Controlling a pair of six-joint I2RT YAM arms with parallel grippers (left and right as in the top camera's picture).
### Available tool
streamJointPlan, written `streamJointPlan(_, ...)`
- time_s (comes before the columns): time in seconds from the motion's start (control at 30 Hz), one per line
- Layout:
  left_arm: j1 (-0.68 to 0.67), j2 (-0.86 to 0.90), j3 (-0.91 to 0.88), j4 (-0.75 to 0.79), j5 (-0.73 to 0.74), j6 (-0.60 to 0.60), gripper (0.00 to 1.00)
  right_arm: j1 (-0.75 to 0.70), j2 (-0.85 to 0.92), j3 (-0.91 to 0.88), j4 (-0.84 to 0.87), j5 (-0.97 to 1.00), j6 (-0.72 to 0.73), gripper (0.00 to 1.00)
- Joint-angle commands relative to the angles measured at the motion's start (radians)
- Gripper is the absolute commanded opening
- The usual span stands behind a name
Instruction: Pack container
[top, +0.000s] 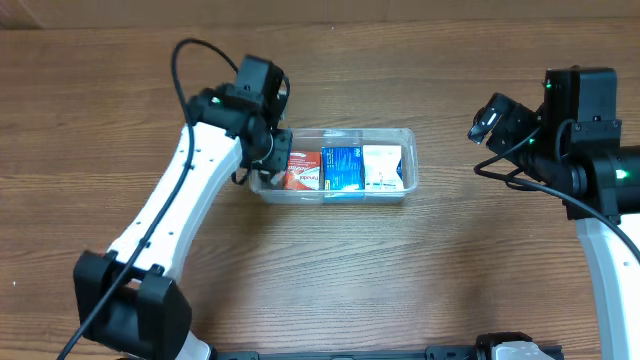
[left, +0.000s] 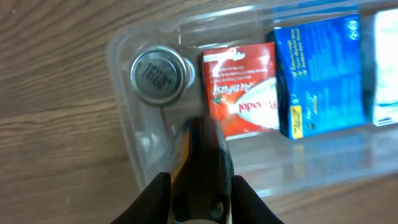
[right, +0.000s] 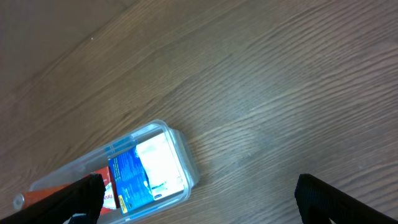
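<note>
The clear plastic container (top: 405, 190) sits mid-table and holds a red box (top: 303, 170), a blue box (top: 342, 168) and a white box (top: 382, 166) side by side. My left gripper (top: 272, 145) is over its left end. In the left wrist view the container (left: 124, 118) holds a round silver-capped item (left: 158, 73) standing in its left corner, beside the red box (left: 244, 87) and blue box (left: 320, 71). The left gripper (left: 202, 202) is shut on a dark object with an orange edge (left: 202, 162). My right gripper (top: 487, 122) is open and empty, well to the right of the container (right: 186, 168).
The wooden table (top: 450, 270) surrounds the container. The right wrist view shows bare wood (right: 267, 93) beyond the container's right end. The left arm's white link (top: 170, 210) runs down to the left front of the table.
</note>
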Motion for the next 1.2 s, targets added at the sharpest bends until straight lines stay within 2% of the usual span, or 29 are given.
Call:
streamJointPlan(0.0,-0.002,-0.006,-0.051,0.05,-0.05,-0.026,0.06,-0.005,-0.003,0.006,0.004,0.002,0.003,1.0)
streamJointPlan(0.1,-0.002,-0.006,-0.085,0.061,-0.111,-0.024,0.07,-0.005,-0.003,0.006,0.004,0.002,0.003,1.0)
streamJointPlan(0.4,-0.002,-0.006,-0.216,0.169,-0.067,-0.025,0.11,-0.005,-0.003,0.006,0.004,0.002,0.003,1.0)
streamJointPlan(0.5,-0.002,-0.006,-0.216,0.187,-0.063,-0.025,0.25,-0.005,-0.003,0.006,0.004,0.002,0.003,1.0)
streamJointPlan(0.53,-0.002,-0.006,-0.216,0.19,-0.059,-0.025,0.32,-0.005,-0.003,0.006,0.004,0.002,0.003,1.0)
streamJointPlan(0.57,-0.002,-0.006,-0.211,0.189,-0.047,-0.025,0.44,-0.005,-0.003,0.006,0.004,0.002,0.003,1.0)
streamJointPlan(0.63,-0.002,-0.006,-0.188,0.169,-0.018,-0.026,0.54,-0.005,-0.003,0.006,0.004,0.002,0.003,1.0)
streamJointPlan(0.67,-0.002,-0.007,-0.161,0.142,-0.01,-0.027,0.71,-0.005,-0.003,0.006,0.004,0.002,0.003,1.0)
streamJointPlan(0.7,-0.002,-0.007,-0.123,0.102,-0.008,-0.033,0.72,-0.005,-0.003,0.006,0.004,0.002,0.003,1.0)
streamJointPlan(0.8,-0.001,-0.013,0.014,-0.039,-0.017,-0.033,0.63,-0.005,-0.003,0.006,0.004,0.002,0.003,1.0)
streamJointPlan(0.93,0.022,-0.05,0.262,-0.257,-0.136,-0.072,0.65,-0.005,-0.003,0.006,0.004,0.002,0.003,1.0)
streamJointPlan(1.0,0.071,-0.089,0.36,-0.354,-0.209,-0.098,0.71,-0.005,-0.003,0.006,0.004,0.002,0.003,1.0)
streamJointPlan(1.07,0.172,-0.159,0.407,-0.403,-0.217,-0.113,0.77,-0.005,-0.003,0.006,0.004,0.002,0.003,1.0)
streamJointPlan(1.1,0.232,-0.199,0.407,-0.414,-0.21,-0.131,1.0,-0.005,-0.003,0.006,0.004,0.002,0.003,1.0)
streamJointPlan(1.17,0.323,-0.248,0.407,-0.424,-0.179,-0.138,1.0,-0.005,-0.003,0.006,0.004,0.002,0.003,1.0)
